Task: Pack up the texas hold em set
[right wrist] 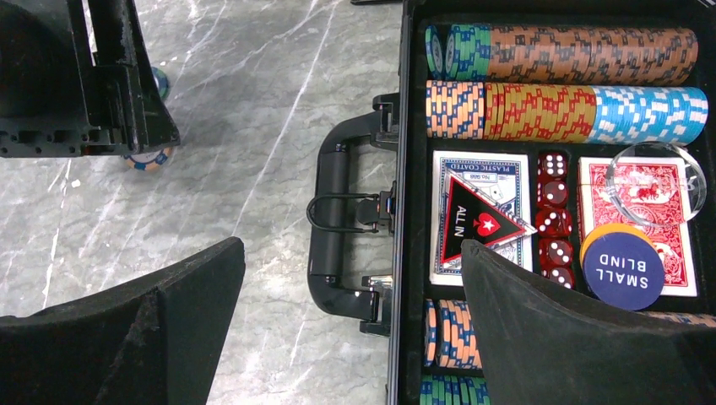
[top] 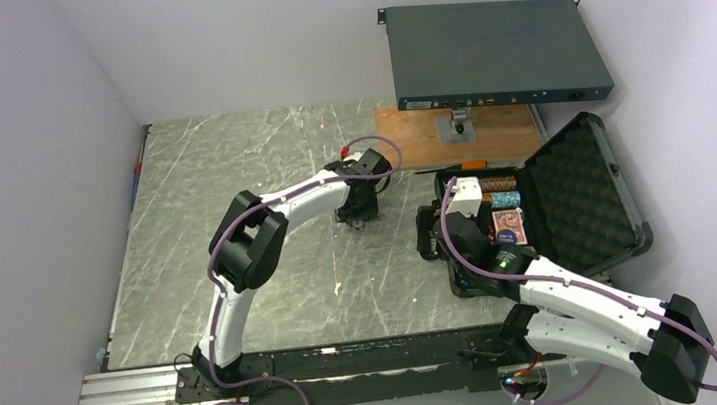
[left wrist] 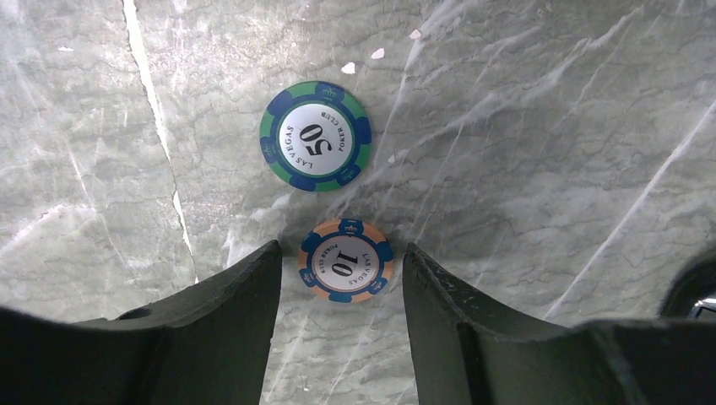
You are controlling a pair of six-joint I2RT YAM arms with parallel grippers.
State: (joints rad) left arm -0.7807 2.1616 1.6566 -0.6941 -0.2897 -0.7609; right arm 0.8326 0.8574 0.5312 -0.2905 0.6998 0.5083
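Left gripper [left wrist: 342, 249] half hides orange chip [right wrist: 146, 159], seemingly untouched.

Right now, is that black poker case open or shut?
Open. The case has its foam-lined lid swung back to the right, and the chip rows and red dice inside lie in plain view.

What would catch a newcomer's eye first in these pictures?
The open black case on the right of the marble table, its slots packed with striped poker chips, card decks and red dice. Then two loose chips below the left gripper: a green 50 chip and an orange 10 chip between its open fingers.
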